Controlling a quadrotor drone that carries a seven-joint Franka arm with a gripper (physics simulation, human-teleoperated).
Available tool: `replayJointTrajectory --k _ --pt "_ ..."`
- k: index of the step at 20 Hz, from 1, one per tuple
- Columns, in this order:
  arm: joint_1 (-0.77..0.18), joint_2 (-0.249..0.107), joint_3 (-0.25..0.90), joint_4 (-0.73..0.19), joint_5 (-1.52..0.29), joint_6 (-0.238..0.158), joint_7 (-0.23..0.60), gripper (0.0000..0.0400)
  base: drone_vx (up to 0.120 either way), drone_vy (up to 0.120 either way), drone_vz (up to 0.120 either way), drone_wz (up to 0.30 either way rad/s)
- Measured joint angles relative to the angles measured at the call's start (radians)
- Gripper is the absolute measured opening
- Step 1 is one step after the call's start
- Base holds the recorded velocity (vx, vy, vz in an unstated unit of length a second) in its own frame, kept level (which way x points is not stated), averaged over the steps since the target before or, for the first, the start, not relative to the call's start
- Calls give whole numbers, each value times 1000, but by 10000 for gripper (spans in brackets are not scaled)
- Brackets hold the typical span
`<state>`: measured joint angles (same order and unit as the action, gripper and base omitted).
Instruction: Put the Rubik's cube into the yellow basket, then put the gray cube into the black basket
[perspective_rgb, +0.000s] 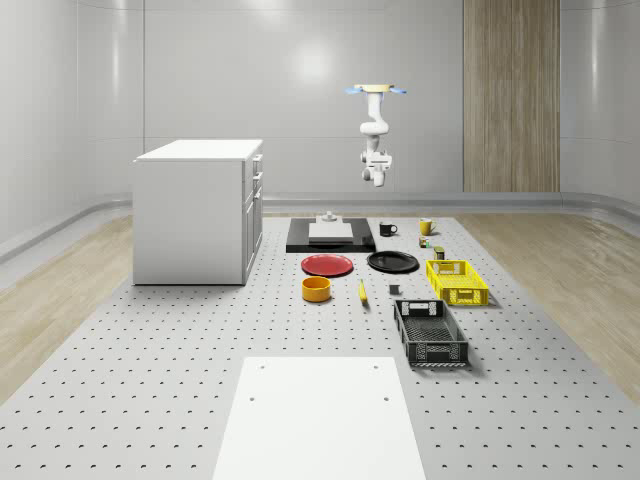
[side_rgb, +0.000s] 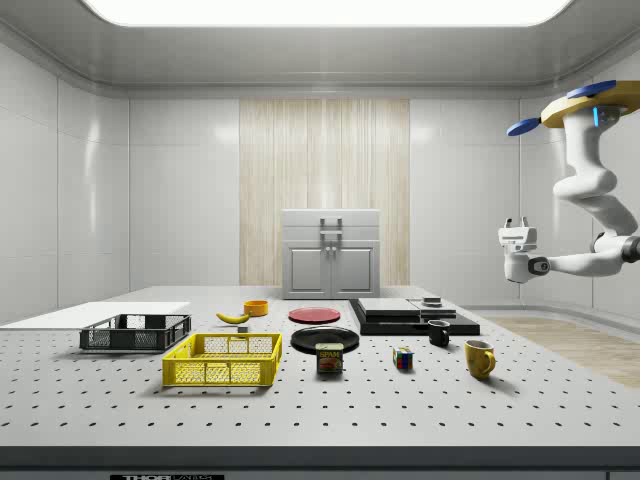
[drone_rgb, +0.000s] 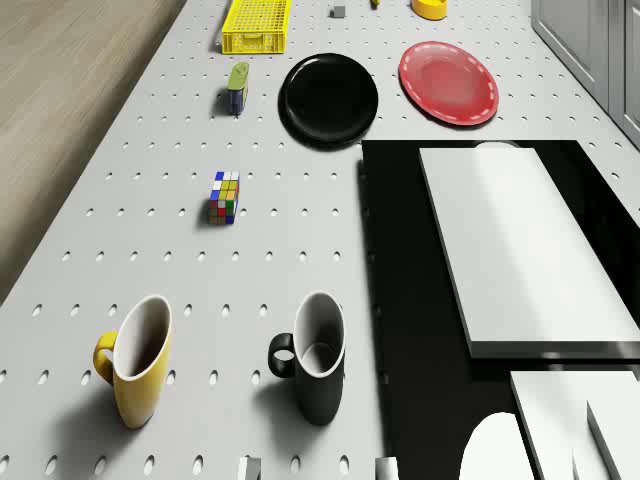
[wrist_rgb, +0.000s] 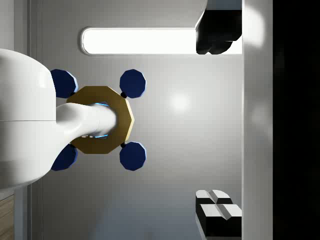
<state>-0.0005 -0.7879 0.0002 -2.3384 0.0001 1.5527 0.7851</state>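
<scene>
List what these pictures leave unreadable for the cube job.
Gray cube: too small in the whole-scene view.
Black basket: floor hidden by its mesh wall in the side view.
Hovering drone: cut off by the side view's right edge; its gripper is open, high over the table.

The gray cube (drone_rgb: 339, 11) is small near the drone view's edge. The yellow basket (drone_rgb: 256, 26) is cropped there.
</scene>
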Motion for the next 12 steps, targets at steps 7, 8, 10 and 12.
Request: replayJointTrajectory --k 7,8,10,12 --pt "-3 33 2 149 1 -111 -2 400 0 0 0 0" --pt "-3 40 2 170 1 -124 -2 400 0 0 0 0" --pt "-4 53 2 206 2 -145 -2 400 0 0 0 0" --pt "-4 65 3 236 2 -162 -2 400 0 0 0 0"
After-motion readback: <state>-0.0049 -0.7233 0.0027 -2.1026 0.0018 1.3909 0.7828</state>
